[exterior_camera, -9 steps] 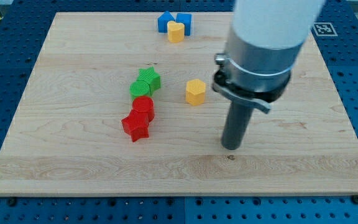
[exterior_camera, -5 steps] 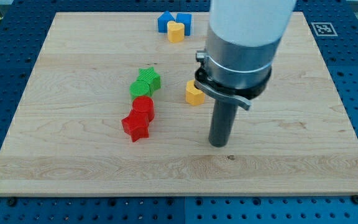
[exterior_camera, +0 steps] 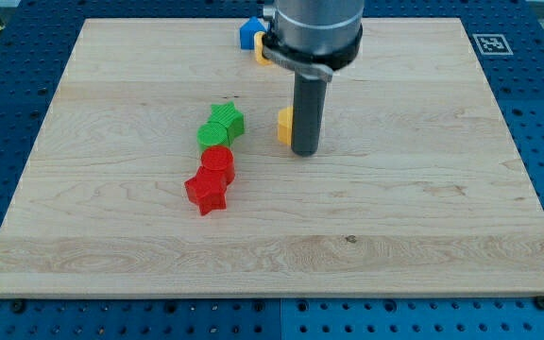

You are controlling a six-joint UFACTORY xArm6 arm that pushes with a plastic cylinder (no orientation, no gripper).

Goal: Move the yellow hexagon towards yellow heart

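Note:
The yellow hexagon (exterior_camera: 283, 124) lies near the board's middle, mostly hidden behind my rod; only its left edge shows. My tip (exterior_camera: 304, 152) rests on the board right at the hexagon's lower right side, seemingly touching it. The yellow heart (exterior_camera: 262, 52) lies at the view's top, mostly hidden behind the arm's body, with only a sliver showing.
A blue block (exterior_camera: 248, 31) shows beside the heart at the top, partly hidden by the arm. A green star (exterior_camera: 225, 119) and another green block (exterior_camera: 210, 136) lie left of the hexagon. A red block (exterior_camera: 218, 161) and a red star (exterior_camera: 206, 192) lie below them.
My tip has moved up and to the view's left, from the board's lower right up to the hexagon's side. The hexagon has shifted slightly left and up.

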